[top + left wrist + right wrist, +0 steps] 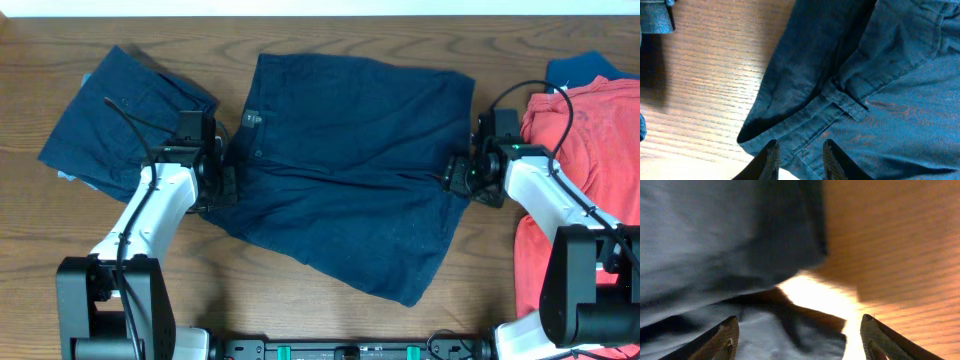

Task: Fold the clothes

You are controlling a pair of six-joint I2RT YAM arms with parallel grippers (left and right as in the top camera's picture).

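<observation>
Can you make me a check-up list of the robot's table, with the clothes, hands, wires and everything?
Surface: brown wooden table.
Job's things: navy shorts spread in the middle; folded navy garment at left; coral-red shirt and blue garment at right.
Clutter: nothing seen.
Hands: left hand open over the shorts' waistband; right hand open at their opposite edge; neither holds anything.
Cables: left black cable loops over the folded garment; right black cable arcs over the shirt.
Surroundings: nothing seen.
</observation>
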